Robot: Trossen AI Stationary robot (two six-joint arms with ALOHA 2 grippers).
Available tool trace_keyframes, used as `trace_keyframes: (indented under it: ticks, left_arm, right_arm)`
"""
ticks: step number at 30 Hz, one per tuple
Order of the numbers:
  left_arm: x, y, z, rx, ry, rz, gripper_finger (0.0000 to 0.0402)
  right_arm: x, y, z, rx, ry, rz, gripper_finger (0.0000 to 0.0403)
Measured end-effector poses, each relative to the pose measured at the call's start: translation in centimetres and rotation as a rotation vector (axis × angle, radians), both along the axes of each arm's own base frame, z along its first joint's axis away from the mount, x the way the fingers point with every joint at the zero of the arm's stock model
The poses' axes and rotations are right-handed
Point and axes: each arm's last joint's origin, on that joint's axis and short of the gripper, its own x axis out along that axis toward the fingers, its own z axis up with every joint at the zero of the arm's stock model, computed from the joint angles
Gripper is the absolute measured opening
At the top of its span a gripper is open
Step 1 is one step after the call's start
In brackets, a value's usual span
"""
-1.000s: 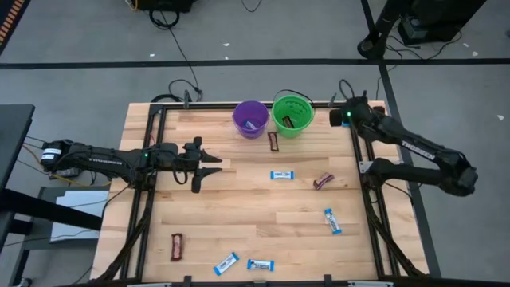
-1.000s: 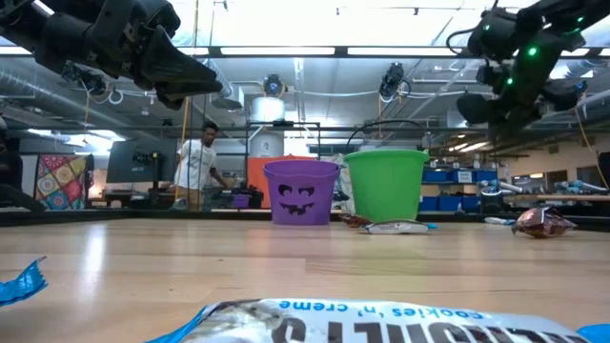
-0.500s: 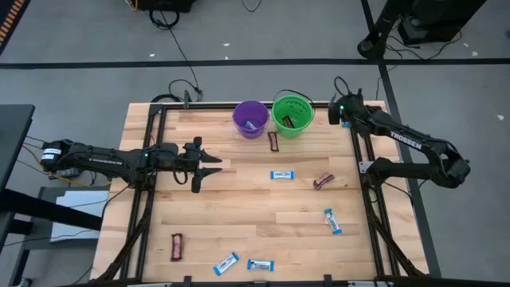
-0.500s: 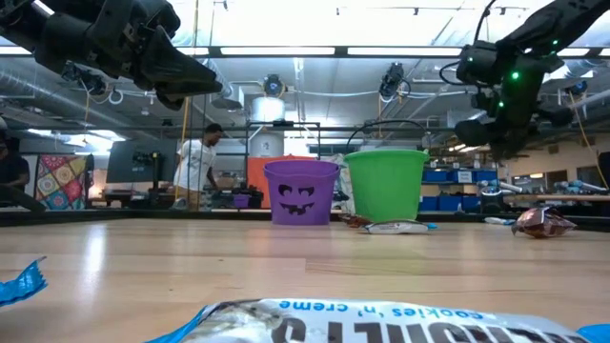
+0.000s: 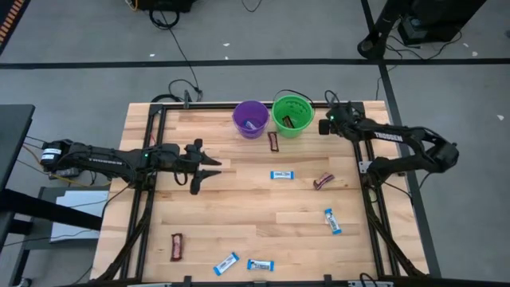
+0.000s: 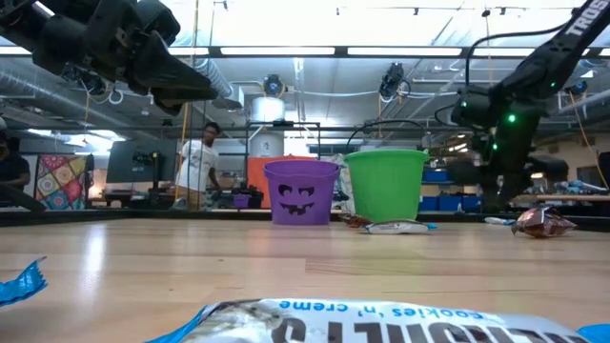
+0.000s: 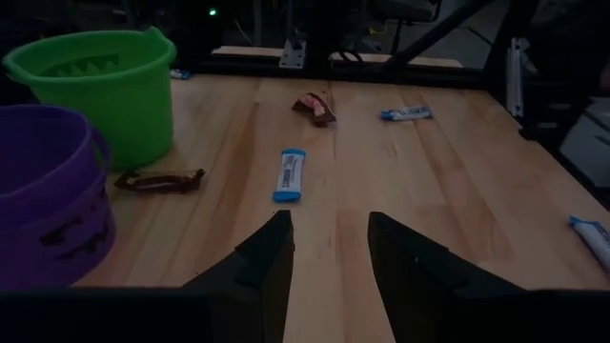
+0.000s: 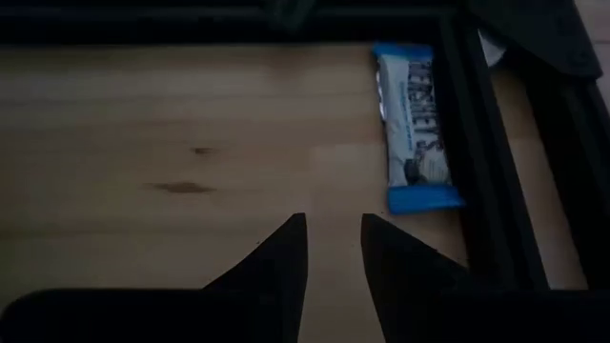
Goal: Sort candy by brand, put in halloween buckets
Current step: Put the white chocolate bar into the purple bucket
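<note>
The purple bucket (image 5: 250, 119) and the green bucket (image 5: 292, 114) stand side by side at the table's far edge. A blue-and-white candy lies in the purple one and a dark candy in the green one. Loose candy lies on the wood: a dark bar (image 5: 273, 141) just in front of the buckets, a blue bar (image 5: 281, 174), a maroon one (image 5: 323, 182), and more toward the near edge. My right gripper (image 5: 323, 125) is open and hovers just right of the green bucket, above a blue-and-white bar (image 8: 416, 114). My left gripper (image 5: 212, 167) is open over the table's left half.
A black frame rail (image 8: 486, 143) runs right beside the blue-and-white bar under my right gripper. More bars lie toward the near edge: blue ones (image 5: 332, 221) (image 5: 226, 263) (image 5: 260, 265) and a maroon one (image 5: 177, 246). People stand in the room behind the table.
My right gripper has swung from the table's far right corner toward the green bucket and has come down closer to the table. The candy and the buckets have stayed where they were.
</note>
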Motion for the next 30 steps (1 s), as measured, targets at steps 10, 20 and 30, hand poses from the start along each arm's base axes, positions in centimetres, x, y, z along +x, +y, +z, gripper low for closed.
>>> trace_keyframes:
  ticks: [10,20,30]
  left_arm:
    - [0.0,0.0,-0.1,-0.003,0.007,-0.009,0.0142]
    - [0.0,-0.2,-0.1,-0.015,0.01,-0.051,0.0142]
    - [-0.1,-0.2,-0.4,-0.01,0.047,-0.053,0.0142]
  right_arm:
    - [0.4,-0.3,-0.9,-0.038,0.045,-0.074,0.0105]
    - [1.7,0.1,-2.3,-0.025,0.066,-0.049,0.0067]
    - [2.2,0.7,-1.0,-0.098,0.042,-0.006,0.0008]
